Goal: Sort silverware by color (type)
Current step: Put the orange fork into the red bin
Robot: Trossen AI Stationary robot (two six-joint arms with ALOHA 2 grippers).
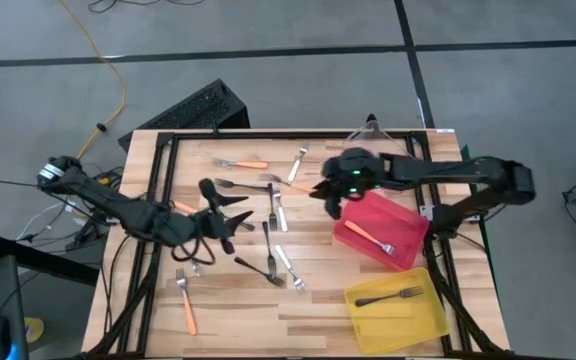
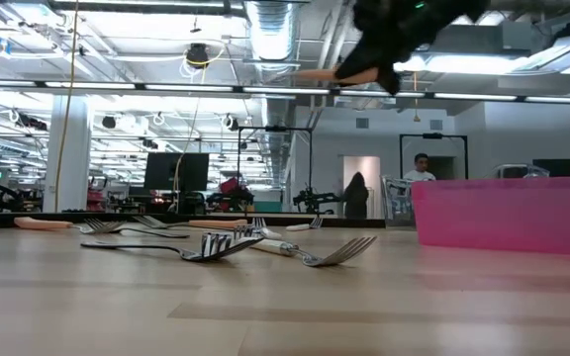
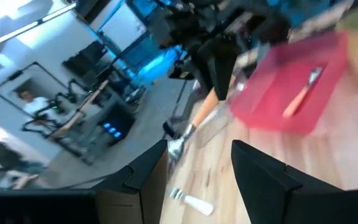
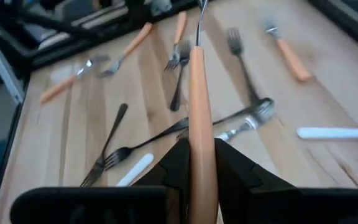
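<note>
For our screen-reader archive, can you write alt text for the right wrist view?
The right gripper holds an orange-handled fork in its jaws, handle toward the camera, above a wooden table. Below lie scattered forks: black, orange-handled and white-handled.

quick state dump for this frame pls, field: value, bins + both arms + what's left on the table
red bin: one orange-handled fork inside
yellow bin: one black fork inside
right gripper: raised beside red bin, jaws shut on an orange-handled fork
left gripper: mid-table, jaws open, empty
table: mixed forks unsorted
</note>
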